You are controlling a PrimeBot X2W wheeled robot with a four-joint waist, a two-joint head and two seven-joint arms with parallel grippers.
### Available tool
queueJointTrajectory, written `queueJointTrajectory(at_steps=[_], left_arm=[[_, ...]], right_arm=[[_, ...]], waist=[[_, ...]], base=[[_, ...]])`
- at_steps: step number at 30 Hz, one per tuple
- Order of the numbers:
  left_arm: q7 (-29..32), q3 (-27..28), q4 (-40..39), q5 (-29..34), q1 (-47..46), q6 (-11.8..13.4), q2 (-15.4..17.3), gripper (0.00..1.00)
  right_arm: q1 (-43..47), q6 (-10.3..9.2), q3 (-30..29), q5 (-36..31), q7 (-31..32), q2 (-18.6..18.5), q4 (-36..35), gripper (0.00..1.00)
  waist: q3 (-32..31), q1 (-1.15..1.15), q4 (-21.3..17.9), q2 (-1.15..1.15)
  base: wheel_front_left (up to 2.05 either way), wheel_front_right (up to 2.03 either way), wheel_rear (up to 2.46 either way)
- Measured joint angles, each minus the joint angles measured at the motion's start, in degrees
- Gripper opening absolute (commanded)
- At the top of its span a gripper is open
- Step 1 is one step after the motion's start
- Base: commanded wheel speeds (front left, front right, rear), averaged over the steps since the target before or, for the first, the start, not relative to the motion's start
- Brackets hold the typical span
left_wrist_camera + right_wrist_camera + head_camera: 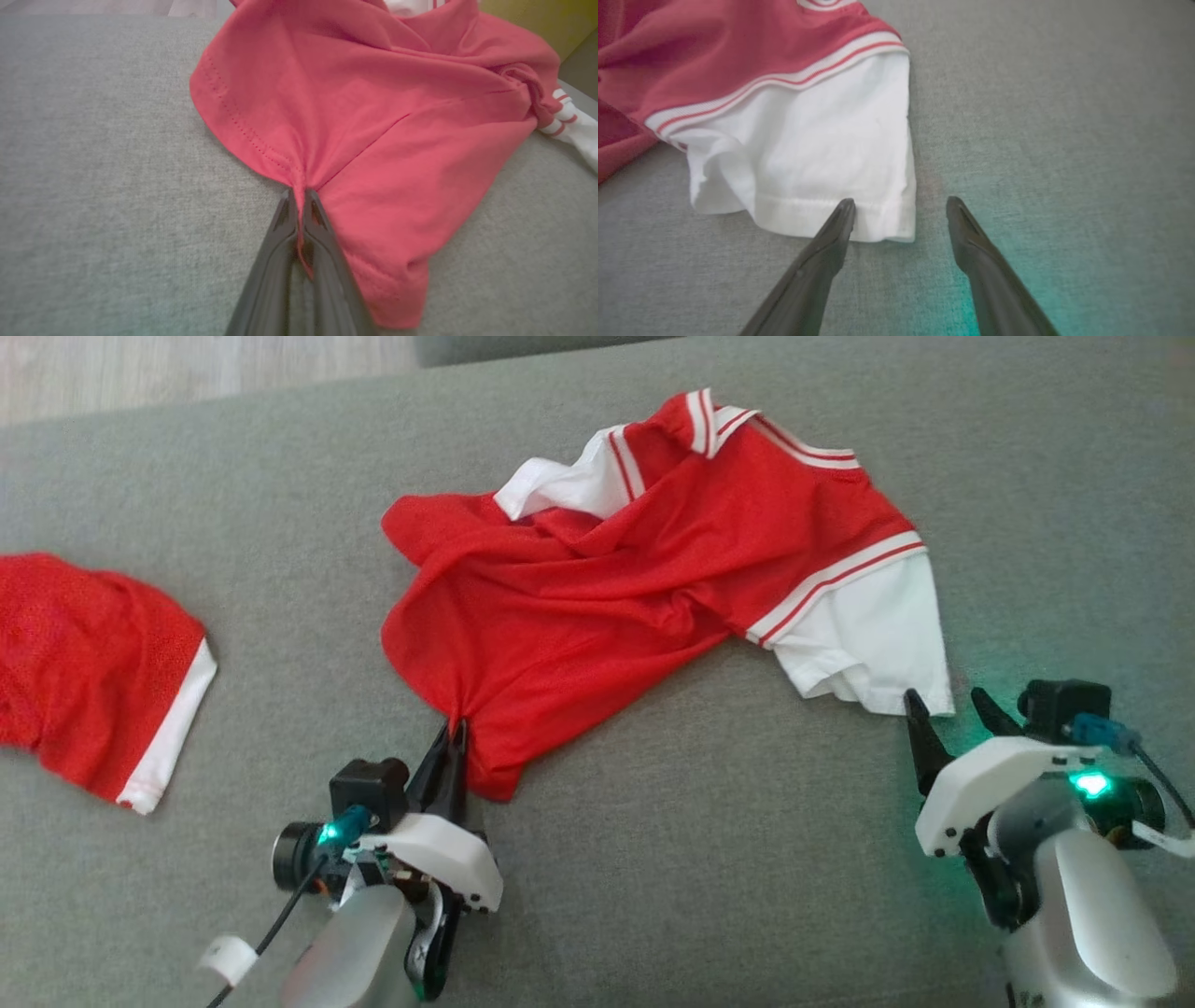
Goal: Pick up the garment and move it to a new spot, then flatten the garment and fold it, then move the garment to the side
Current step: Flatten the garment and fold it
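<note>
Item under task: the garment (pixel 597 597), a red jersey with white sleeves and red-and-white striped trim. It lies crumpled at the centre of a grey fabric surface (pixel 709 859), its body bunched in diagonal folds. One white sleeve (pixel 868 635) lies spread flat toward the robot's right; the other white sleeve (pixel 560 485) is partly tucked under red cloth at the far side.

Left gripper (pixel 456 733): located at the near hem of the garment. The left wrist view shows the left gripper (pixel 299 192) with its jaws closed together on a small pinch of the stitched red hem (pixel 261 144). The cloth gathers into creases that fan out from that pinch, and a thin strip of red runs down between the jaws.

Right gripper (pixel 944 700): located at the near corner of the flat white sleeve. In the right wrist view the right gripper (pixel 901 203) has its jaws spread wide and holds nothing. One tip overlaps the sleeve's hem (pixel 808 205); the other stands over bare grey fabric beside it. Contact with the cloth cannot be determined.

Other items: a second red garment (pixel 84 663) with a white band lies well apart at the robot's far left. A strip of pale wooden floor (pixel 187 369) shows beyond the surface.
</note>
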Motion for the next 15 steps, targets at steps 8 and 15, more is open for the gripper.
queueJointTrajectory(at_steps=[8,15], left_arm=[[-0.98,-1.16,-1.65,0.53,-0.09,-1.02,0.40,0.00],[-2.33,1.59,-8.26,-2.43,3.22,-2.36,2.26,0.00]], right_arm=[[-4.83,-0.01,1.32,-0.73,1.79,-0.38,5.64,0.00],[-0.70,0.00,0.46,6.42,0.89,-0.07,-1.23,0.00]], waist=[[1.35,0.00,1.66,0.00],[-1.22,0.00,1.56,0.00]], base=[[0.00,0.00,0.00],[0.00,0.00,0.00]])
